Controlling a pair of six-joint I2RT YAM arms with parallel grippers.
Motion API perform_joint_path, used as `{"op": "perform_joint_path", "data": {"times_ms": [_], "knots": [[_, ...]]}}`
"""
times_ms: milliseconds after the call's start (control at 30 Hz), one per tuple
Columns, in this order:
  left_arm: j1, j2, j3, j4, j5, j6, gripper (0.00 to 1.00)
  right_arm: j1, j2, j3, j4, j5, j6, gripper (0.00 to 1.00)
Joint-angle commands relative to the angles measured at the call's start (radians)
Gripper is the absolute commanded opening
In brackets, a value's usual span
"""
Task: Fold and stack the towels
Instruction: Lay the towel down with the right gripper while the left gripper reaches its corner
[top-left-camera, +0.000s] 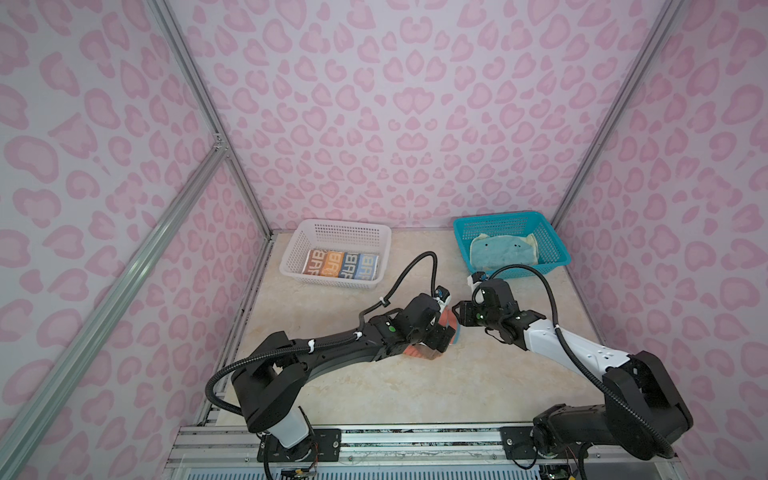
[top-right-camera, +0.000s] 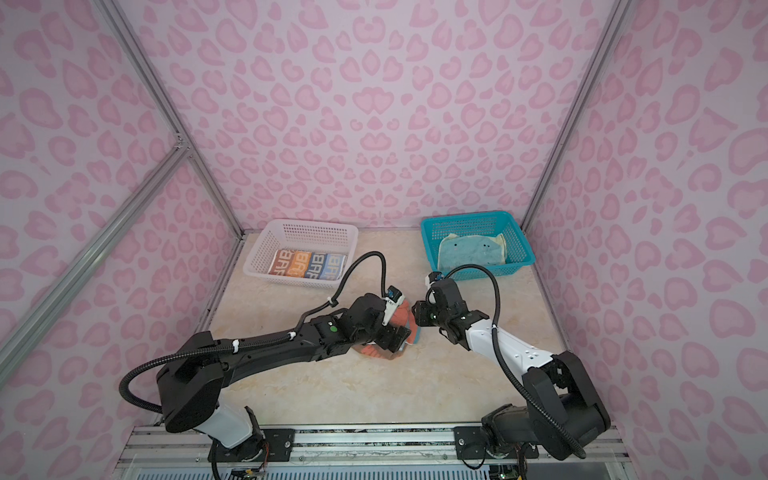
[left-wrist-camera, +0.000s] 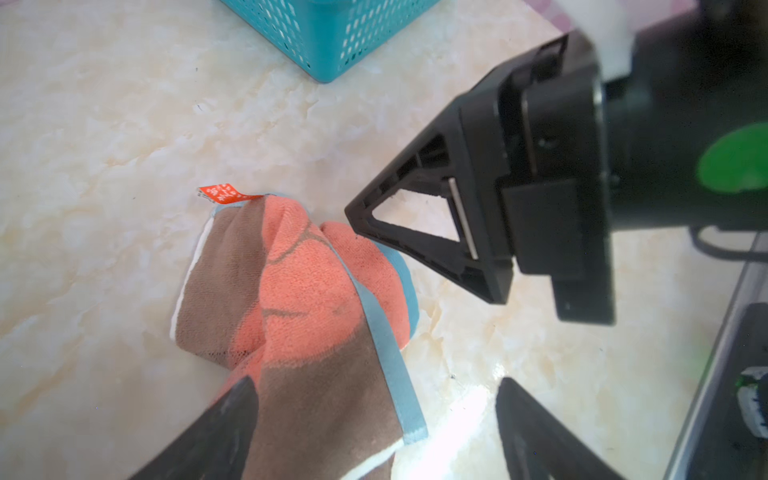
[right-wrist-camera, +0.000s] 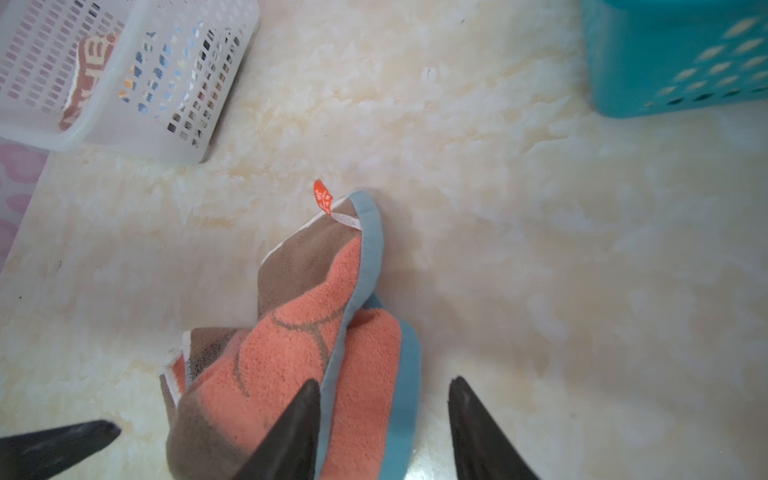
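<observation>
One orange-brown towel, blue-edged, lies crumpled on the counter, near the teal basket but apart from it. Left pincer spread wide, one finger over the cloth, nothing clamped. Right pincer about half spread, empty.

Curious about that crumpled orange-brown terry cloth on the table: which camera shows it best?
Left wrist view: the orange-brown towel fills the middle. The right wrist view comes close, a finger covering part. In both top views the left arm hides most.
</observation>
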Motion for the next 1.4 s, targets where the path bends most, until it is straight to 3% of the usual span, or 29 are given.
{"op": "perform_joint_path", "data": {"times_ms": [0,233,600,767,967,1367], "knots": [[-0.039,0.047,0.051,-0.122,-0.114,0.069,0.88,-0.027,-0.016,-0.029,-0.061,0.024,-0.022,0.50],[-0.106,0.157,0.109,-0.186,-0.225,0.091,0.87,-0.084,-0.060,-0.100,-0.053,0.005,-0.025,0.51],[-0.108,0.269,0.153,-0.183,-0.282,0.089,0.67,-0.087,-0.046,-0.146,0.010,-0.048,-0.009,0.50],[-0.108,0.277,0.142,-0.166,-0.311,0.081,0.46,-0.086,-0.034,-0.157,0.043,-0.066,-0.002,0.50],[-0.108,0.273,0.135,-0.157,-0.328,0.074,0.04,-0.086,-0.008,-0.162,0.086,-0.114,-0.001,0.50],[-0.078,0.122,0.113,-0.144,-0.263,0.023,0.02,-0.081,0.009,-0.223,0.258,-0.224,0.043,0.51]]}}
